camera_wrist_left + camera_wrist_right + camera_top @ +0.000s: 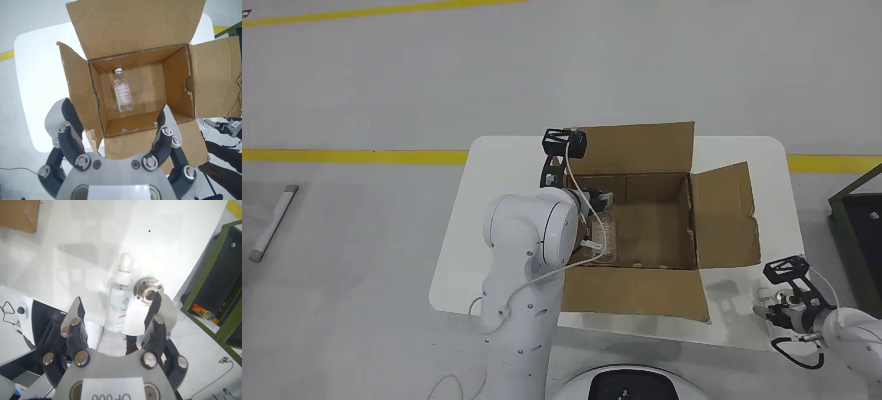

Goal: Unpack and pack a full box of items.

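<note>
An open cardboard box (724, 215) stands on the white table (497, 210) with its flaps spread. A clear plastic bottle (122, 92) with a white cap lies on the floor of the box (175, 85). My left gripper (115, 106) hangs open above the box's left side (582, 185), holding nothing. At the table's front right corner my right gripper (118, 298) is open above a clear spray bottle (120, 298) lying flat and a metal flange (148, 291) beside it. One fingertip (157, 297) overlaps the flange.
A green metal rack (208, 291) stands off the table's right edge, with an orange drink bottle (205, 313) in it. The table surface left of the box is bare. The box's torn flaps stick out sideways.
</note>
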Available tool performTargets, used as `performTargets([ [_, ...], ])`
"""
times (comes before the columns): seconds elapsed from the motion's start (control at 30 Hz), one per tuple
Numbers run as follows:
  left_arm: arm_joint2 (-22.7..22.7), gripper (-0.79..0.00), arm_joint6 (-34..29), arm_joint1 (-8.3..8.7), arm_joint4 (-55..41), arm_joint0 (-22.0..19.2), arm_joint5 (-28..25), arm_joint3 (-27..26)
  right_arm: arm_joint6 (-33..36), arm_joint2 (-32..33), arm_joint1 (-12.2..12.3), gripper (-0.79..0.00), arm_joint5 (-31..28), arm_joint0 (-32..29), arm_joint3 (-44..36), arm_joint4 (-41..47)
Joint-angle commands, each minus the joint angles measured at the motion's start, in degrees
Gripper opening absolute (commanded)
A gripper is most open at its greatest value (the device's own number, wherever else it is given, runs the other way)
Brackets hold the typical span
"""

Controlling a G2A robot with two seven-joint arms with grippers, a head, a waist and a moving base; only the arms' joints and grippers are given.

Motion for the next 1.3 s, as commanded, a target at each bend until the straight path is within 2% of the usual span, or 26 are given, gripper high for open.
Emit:
performTargets([
  [0.0, 0.0, 0.000, 0.0, 0.00, 0.0, 0.0, 0.0, 0.0, 0.0, -0.3, 0.0, -0.474, 0.1, 0.1, 0.3, 0.0],
  [1.27, 0.0, 0.000, 0.0, 0.00, 0.0, 0.0, 0.0, 0.0, 0.3, -4.7, 0.6, -0.437, 1.3, 3.0, 6.3, -1.6],
])
